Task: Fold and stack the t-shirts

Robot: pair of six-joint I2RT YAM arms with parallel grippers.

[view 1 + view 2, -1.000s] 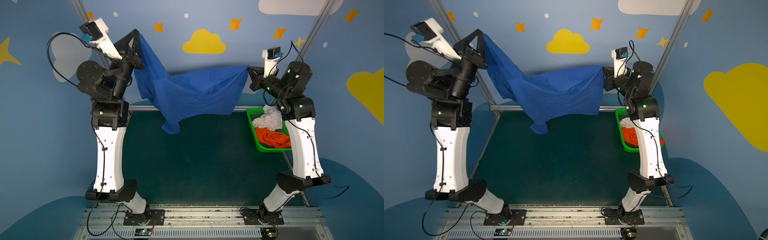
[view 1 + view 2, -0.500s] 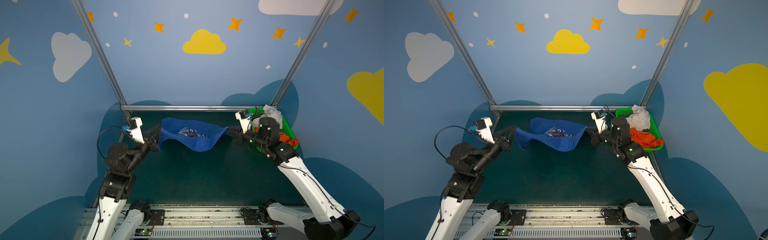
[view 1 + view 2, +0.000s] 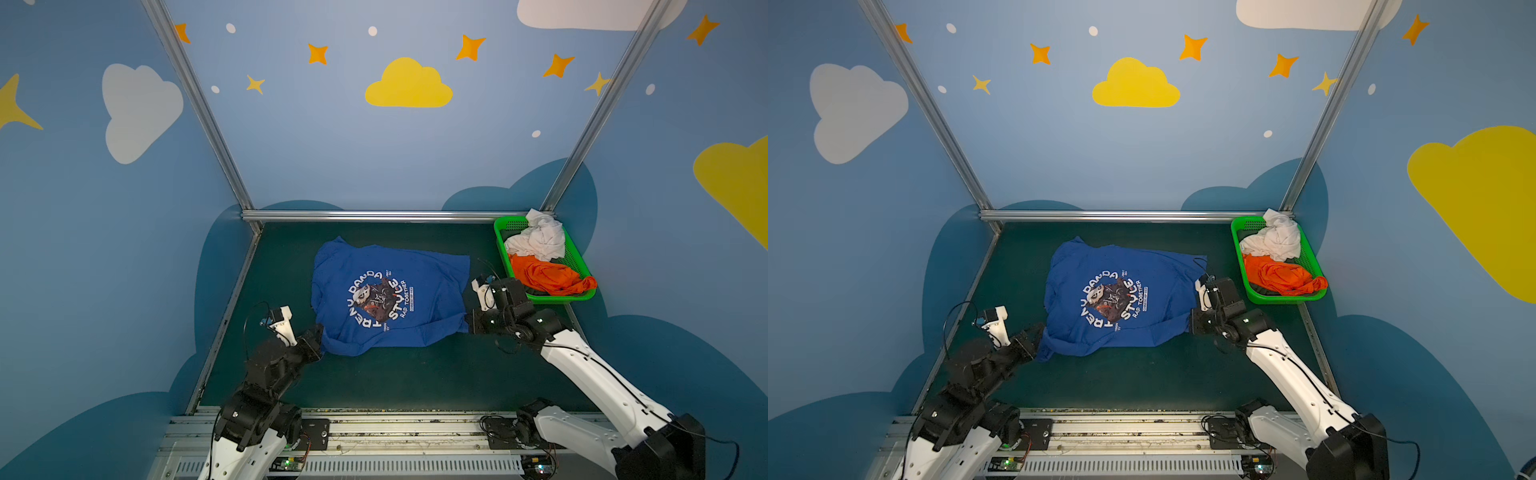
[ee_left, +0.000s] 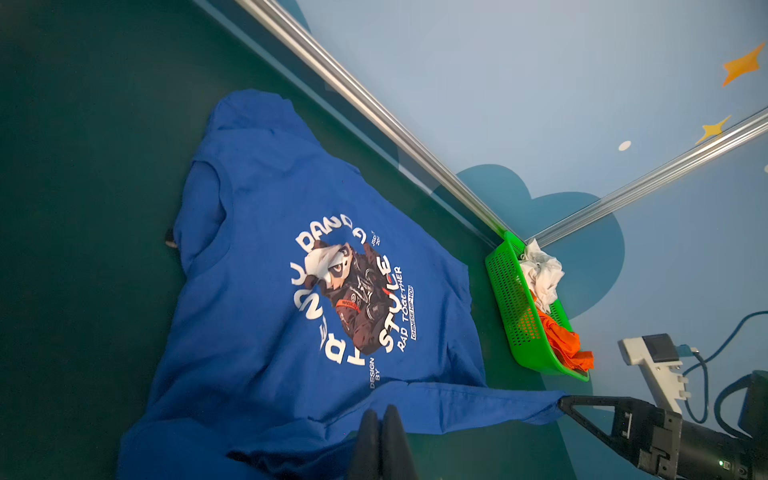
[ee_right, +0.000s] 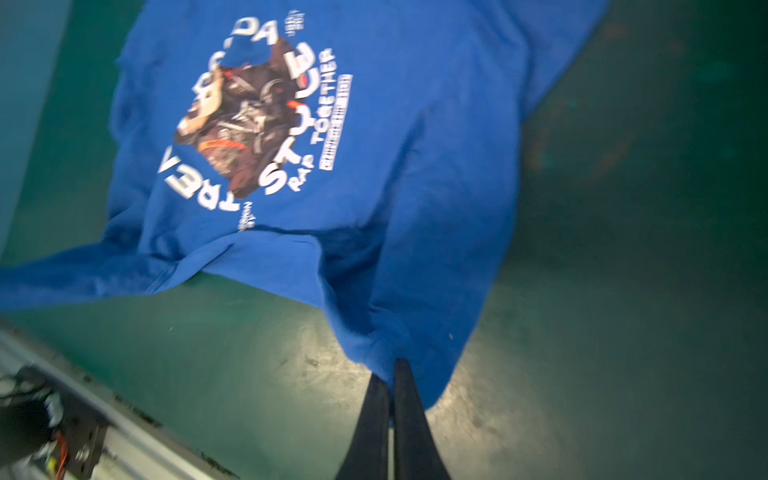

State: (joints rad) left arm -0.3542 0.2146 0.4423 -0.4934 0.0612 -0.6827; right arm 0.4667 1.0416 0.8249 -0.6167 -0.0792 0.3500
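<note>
You've got the printed shirt [image 3: 428, 291] spread on the table [image 3: 374, 382], in the middle, print up, well short of the back rail [image 3: 374, 215]. The basket [image 3: 500, 232] sits at the far right corner, apart from it. Inside, one crumpled shirt [image 3: 540, 241] lies at the far end, with a second crumpled shirt [image 3: 548, 276] touching it at the near end. Your left gripper [image 3: 319, 331] is at the printed shirt's near-left corner, your right gripper [image 3: 465, 326] at its near-right corner.
</note>
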